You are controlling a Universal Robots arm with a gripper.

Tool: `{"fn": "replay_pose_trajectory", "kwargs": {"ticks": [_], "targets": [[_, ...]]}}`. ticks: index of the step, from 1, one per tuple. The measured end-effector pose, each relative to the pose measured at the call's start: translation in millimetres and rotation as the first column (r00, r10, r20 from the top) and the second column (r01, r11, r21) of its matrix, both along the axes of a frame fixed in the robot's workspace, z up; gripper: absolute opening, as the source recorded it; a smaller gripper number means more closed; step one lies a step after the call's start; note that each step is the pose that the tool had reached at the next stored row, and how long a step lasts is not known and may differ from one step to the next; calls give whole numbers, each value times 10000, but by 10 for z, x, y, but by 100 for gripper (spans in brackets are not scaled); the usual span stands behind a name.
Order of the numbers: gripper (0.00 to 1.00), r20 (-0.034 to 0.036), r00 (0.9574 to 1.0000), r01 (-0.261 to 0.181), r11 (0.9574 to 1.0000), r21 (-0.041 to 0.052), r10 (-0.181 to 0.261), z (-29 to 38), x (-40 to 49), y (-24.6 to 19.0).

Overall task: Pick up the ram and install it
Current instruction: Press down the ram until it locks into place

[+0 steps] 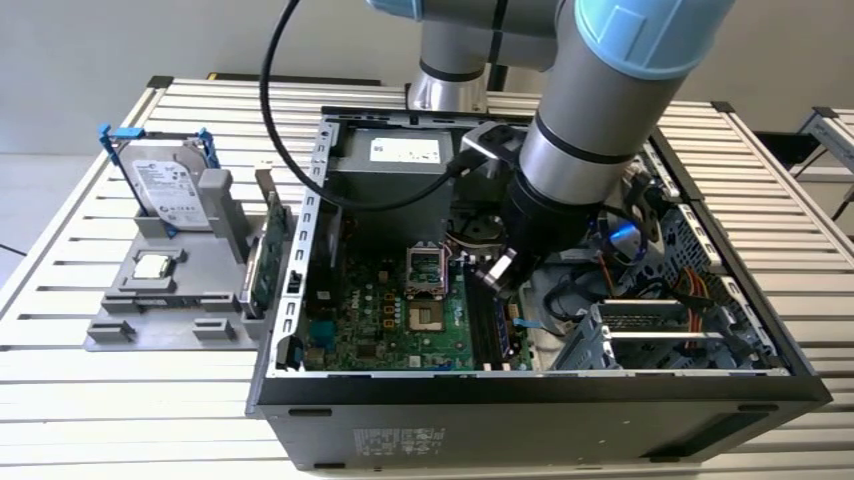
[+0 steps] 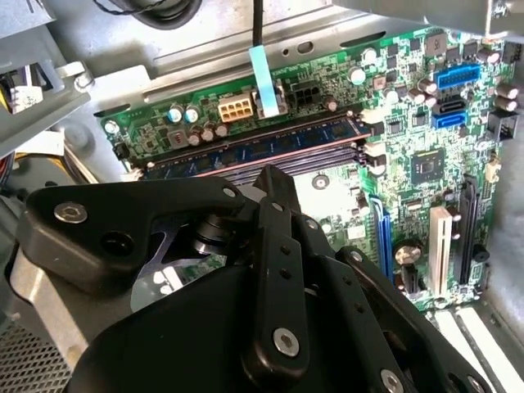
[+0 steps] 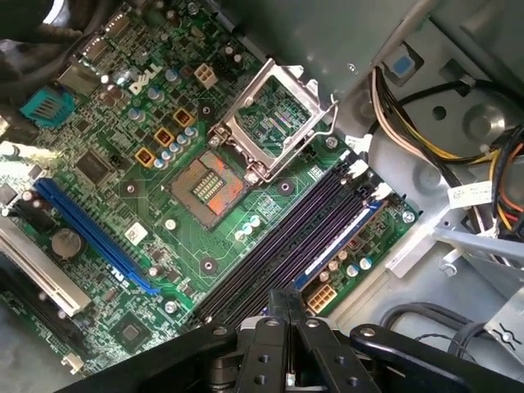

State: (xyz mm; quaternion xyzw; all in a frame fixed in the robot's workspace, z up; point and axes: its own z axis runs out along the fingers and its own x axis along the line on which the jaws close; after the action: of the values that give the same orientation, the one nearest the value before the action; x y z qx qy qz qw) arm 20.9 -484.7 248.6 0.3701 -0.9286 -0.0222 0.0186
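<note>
The ram (image 2: 270, 143) is a slim blue-dark stick that lies along one of the memory slots on the green motherboard (image 2: 409, 123), with a white slot clip at each end. It is also in the first wrist view (image 3: 340, 237) and, in the exterior view, under the arm (image 1: 511, 325). My gripper (image 1: 497, 275) hangs inside the open computer case, just over the memory slots. In both wrist views its black fingers (image 2: 274, 184) (image 3: 286, 307) stand pressed together with nothing between them, close beside the ram. Whether the tips touch the stick is hidden.
The case (image 1: 534, 385) walls ring the work area. A CPU socket (image 3: 274, 119) stands open beside the slots, and cables (image 3: 426, 123) lie past the board's edge. At the exterior view's left a grey holder (image 1: 174, 300) carries a hard drive (image 1: 171, 190) and a green card (image 1: 274, 250).
</note>
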Motion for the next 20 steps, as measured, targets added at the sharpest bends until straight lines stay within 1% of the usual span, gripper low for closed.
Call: {"fn": "replay_pose_trajectory", "kwargs": {"ticks": [5, 9, 10, 17, 18, 20], "targets": [[0, 37, 9995, -304, 9995, -1, 304, 1, 0, 9], [0, 73, 9981, -606, 9982, -2, 606, 0, 0, 14], [0, 90, 9970, -762, 9971, -4, 762, 0, 0, 17], [0, 145, 9916, -1289, 9917, -9, 1289, -3, 0, 28], [0, 157, 9895, -1440, 9896, -11, 1440, -3, 0, 30], [0, 169, 9869, -1602, 9871, -12, 1602, -4, 0, 32]]}}
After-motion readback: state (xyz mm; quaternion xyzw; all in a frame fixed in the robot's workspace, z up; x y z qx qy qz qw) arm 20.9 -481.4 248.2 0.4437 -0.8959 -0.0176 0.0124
